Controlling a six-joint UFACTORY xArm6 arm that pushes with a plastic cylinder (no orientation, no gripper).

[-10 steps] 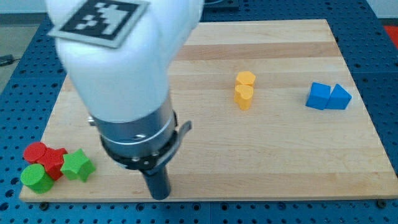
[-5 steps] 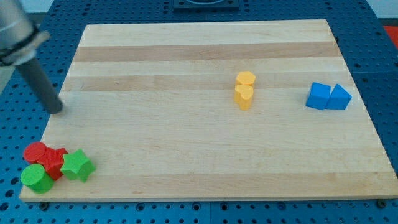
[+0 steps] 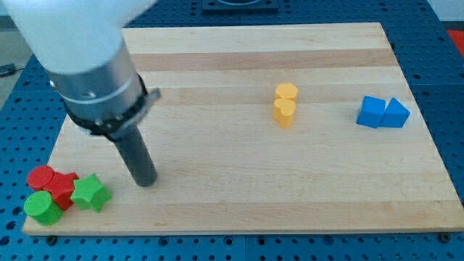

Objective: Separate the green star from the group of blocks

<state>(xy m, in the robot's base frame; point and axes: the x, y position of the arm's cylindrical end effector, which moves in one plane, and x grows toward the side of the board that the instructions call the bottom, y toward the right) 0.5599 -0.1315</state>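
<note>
2 yellow blocks touching mid-board; 2 blue blocks touching, view's right.

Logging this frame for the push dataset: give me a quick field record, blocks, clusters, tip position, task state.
board: wooden board on a blue perforated table
tip: my tip, just to the view's right of the green star, not touching it
target: green star, near the view's bottom-left corner
group: green star touching a red block; red cylinder and green cylinder on its left
yellow pair: two yellow blocks, touching, centre right
blue pair: two blue blocks, touching, view's right
task state: star not yet separated
</note>
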